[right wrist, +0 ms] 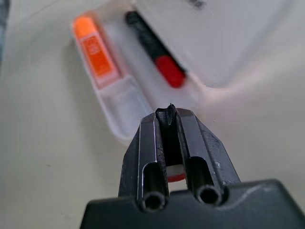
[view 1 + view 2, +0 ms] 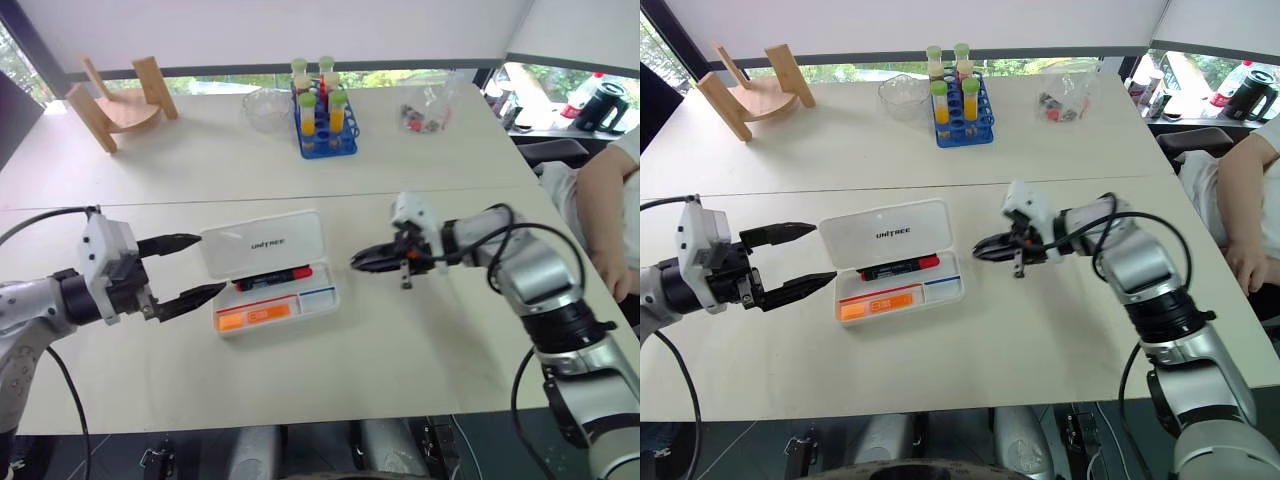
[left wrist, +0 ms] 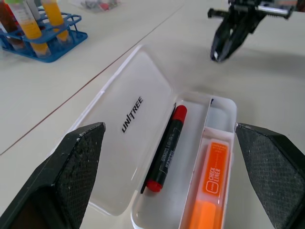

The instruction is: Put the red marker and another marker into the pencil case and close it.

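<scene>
Pencil case (image 2: 268,272) lies open on the worktop (image 2: 420,340) in front of me, lid (image 2: 262,243) swung back w/ small dark lettering on its inside. Red marker (image 3: 166,148) is inside the case, black barrel w/ red cap, lying in the long compartment next to the lid hinge. Another marker (image 3: 209,188), the chunky orange highlighter, is in the compartment nearer me, parallel to the red one & separated from it by a thin divider. Small compartment at the case's right end shows a blue strip, can't tell what it is. My left pincer (image 2: 190,270) hovers just left of the case, fingers spread wide apart, nothing between them, tips pointing at the case's left end; one tip near the lid edge, the other near the tray's back left corner, can't tell if either touches. My right pincer (image 2: 362,262) is to the right of the case, a bit apart from it, pointing left toward it, fingers pressed together & empty. At the worktop's far side: blue rack (image 2: 325,125) w/ tubes of orange & yellow liquid, clear bowl (image 2: 266,107) just left of it, wooden stand (image 2: 120,100) far left, clear bag (image 2: 425,110) far right. A person's arm (image 2: 610,215) shows at the right edge.
</scene>
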